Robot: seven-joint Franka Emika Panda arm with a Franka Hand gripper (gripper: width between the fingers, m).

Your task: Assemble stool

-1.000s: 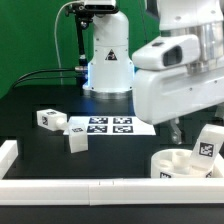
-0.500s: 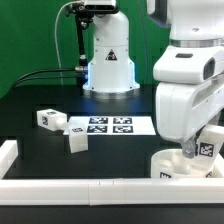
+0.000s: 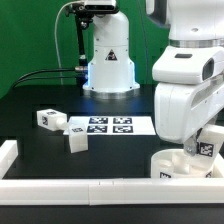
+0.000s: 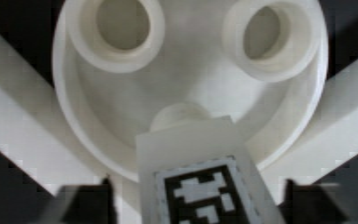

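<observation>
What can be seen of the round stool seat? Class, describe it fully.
The seat is a white, round, plastic-looking disc with round sockets that have raised rims, two of them clear in the wrist view. It lies flat, sockets up, on the black table at the exterior view's lower right, just behind the white border rail. The arm hides part of it. A tagged white leg sits over its edge; whether they touch is unclear.

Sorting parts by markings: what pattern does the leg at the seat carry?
Black-and-white square marker tag on a white leg; wrist view.
</observation>
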